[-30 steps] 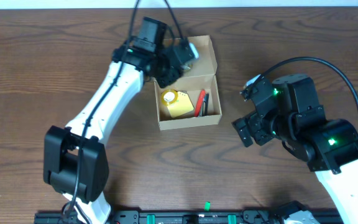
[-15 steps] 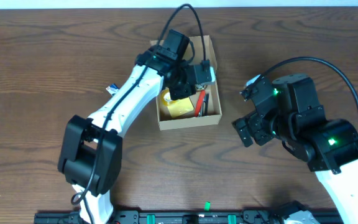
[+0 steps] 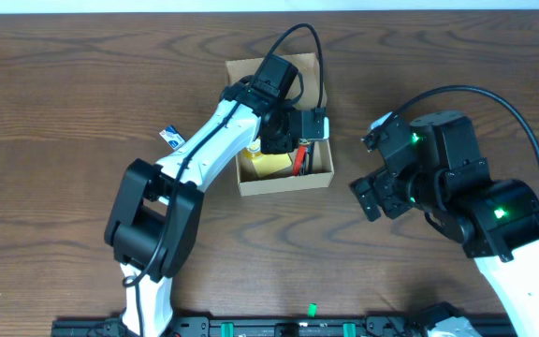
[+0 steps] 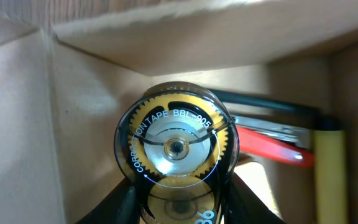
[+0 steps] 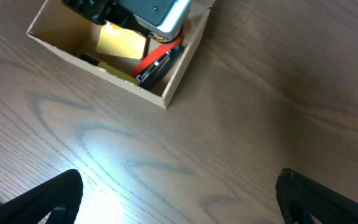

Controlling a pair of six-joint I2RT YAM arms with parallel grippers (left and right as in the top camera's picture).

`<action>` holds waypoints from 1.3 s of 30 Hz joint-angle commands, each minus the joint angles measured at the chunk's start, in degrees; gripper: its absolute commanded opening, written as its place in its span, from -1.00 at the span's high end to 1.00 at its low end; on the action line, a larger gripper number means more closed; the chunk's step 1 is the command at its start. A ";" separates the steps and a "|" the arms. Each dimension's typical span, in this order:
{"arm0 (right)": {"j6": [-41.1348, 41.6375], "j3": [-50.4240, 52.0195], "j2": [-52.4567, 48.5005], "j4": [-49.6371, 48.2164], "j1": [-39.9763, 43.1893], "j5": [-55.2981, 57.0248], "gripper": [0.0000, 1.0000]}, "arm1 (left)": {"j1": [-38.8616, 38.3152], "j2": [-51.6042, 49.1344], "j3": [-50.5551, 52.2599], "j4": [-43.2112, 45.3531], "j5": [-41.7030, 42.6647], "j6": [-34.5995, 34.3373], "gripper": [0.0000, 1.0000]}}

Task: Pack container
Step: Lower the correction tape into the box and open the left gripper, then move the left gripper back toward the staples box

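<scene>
The container [image 3: 284, 185] is a tan cardboard box with its flap lid [image 3: 249, 67] folded back. My left gripper [image 3: 289, 127] reaches down into it, shut on a clear correction tape dispenser [image 4: 176, 146] with a yellow gear. The left wrist view shows that dispenser between my black fingers [image 4: 126, 202] and close to the box's inner wall [image 4: 17, 124]. In the box lie a red tool [image 4: 269, 142], a black pen [image 4: 260, 102] and a yellow pad [image 3: 268, 162]. My right gripper [image 3: 372, 193] hovers open over bare table to the right of the box, its fingers [image 5: 48, 196] wide apart.
A small blue-and-white packet [image 3: 172, 137] lies on the wooden table left of the box. In the right wrist view the box [image 5: 174, 73] is at the upper left, with the left arm's camera housing [image 5: 157, 11] above it.
My left arm swung right from over the lid flap and came down into the box's compartment with the correction tape. The right arm has not moved.
</scene>
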State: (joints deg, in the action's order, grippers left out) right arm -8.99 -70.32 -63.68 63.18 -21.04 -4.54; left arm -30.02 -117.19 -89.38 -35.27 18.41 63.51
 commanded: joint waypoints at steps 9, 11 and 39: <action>0.81 0.11 0.31 0.04 -0.04 -0.42 -0.98 | -0.17 -1.60 -1.09 0.87 -2.29 0.61 0.44; 0.81 0.11 0.31 0.04 -0.04 -0.42 -0.98 | -0.17 -1.60 -1.09 0.92 -2.32 -0.52 0.16; 0.81 0.11 0.31 0.04 -0.04 -0.42 -0.99 | 4.28 14.29 -1.53 -5.05 -7.93 -24.85 -0.03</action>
State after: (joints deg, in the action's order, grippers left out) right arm -9.02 -70.32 -63.68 63.18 -21.04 -4.54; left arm -27.64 -104.49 -89.67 -39.57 13.50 47.44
